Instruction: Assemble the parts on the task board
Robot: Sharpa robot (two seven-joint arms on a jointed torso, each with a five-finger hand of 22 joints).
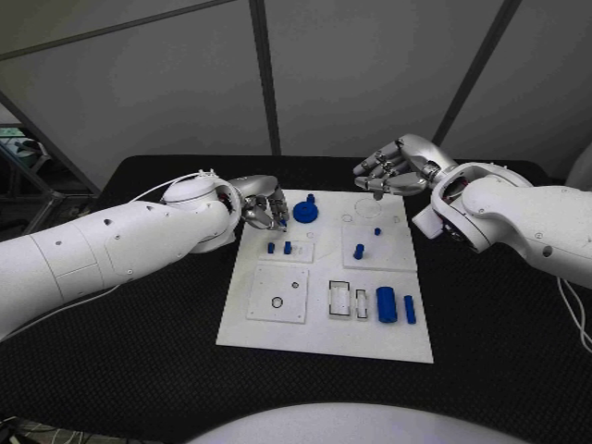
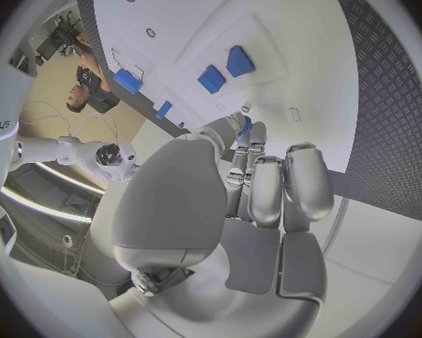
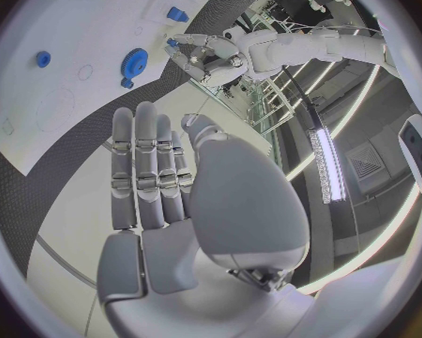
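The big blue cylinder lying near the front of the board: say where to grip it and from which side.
Judging by its pose, grip the big blue cylinder across its middle from straight above, fingers on its long sides. It lies flat on the task board, with a slimmer blue pin close alongside, so finger room there is tight.

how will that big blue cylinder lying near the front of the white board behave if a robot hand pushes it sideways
The blue cylinder lies on its side on the flat task board, so a sideways push would probably roll it rather than slide it. It looks like solid, rigid plastic, likely stiff and light. Its smooth round surface may slip in a loose pinch, and the thinner blue pin beside it could get knocked.
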